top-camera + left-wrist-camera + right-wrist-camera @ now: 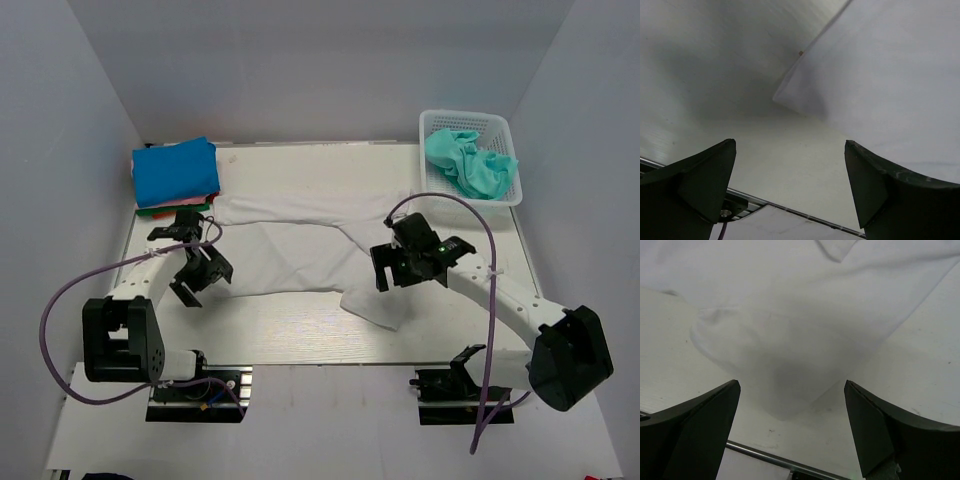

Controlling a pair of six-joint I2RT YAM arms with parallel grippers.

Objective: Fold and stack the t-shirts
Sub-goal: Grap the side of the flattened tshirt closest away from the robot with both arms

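We see our left pincer and right pincer both spread wide and empty, flanking the white t-shirt spread flat on the counter, its edges just ahead of each.

T-shirts counted: one white t-shirt; one teal t-shirt; one blue t-shirt atop folded stack. Beneath it, thin red, green and pink edges, number of shirts unclear. One basket. One desk. Two arms. Two tools: left tool, right tool, two fingers each.
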